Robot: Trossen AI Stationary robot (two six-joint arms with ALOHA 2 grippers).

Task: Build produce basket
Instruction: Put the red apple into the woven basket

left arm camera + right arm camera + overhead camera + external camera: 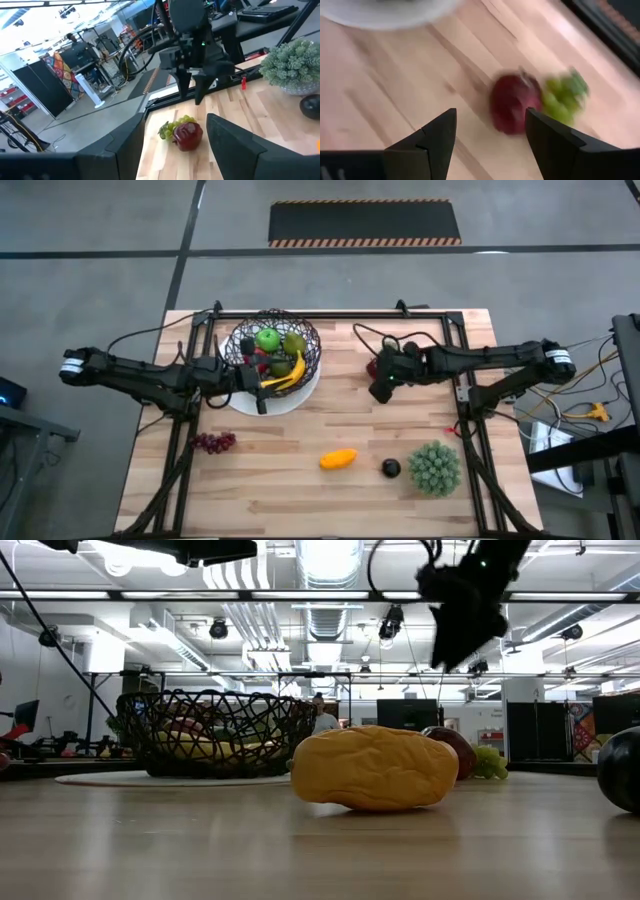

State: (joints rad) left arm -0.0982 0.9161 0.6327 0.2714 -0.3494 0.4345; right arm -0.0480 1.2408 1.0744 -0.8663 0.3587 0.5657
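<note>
The black wire basket (275, 348) stands on a white plate (300, 395) at the table's far left and holds a green apple, a pear, red fruits and a banana (288, 372). A red apple (512, 105) and green grapes (565, 97) lie together on the wood at the far right. My right gripper (490, 112) hovers open above them, raised clear in the low view (462, 635). My left gripper (174, 122) is open and raised beside the basket's near rim (262, 388). Purple grapes (213, 442), an orange piece (338, 459) and a dark plum (390, 469) lie near the front.
A green potted plant sits at the near right, beside the plum. A black frame (462, 395) borders the table's far and side edges. Bare wood lies between the plate and the red apple.
</note>
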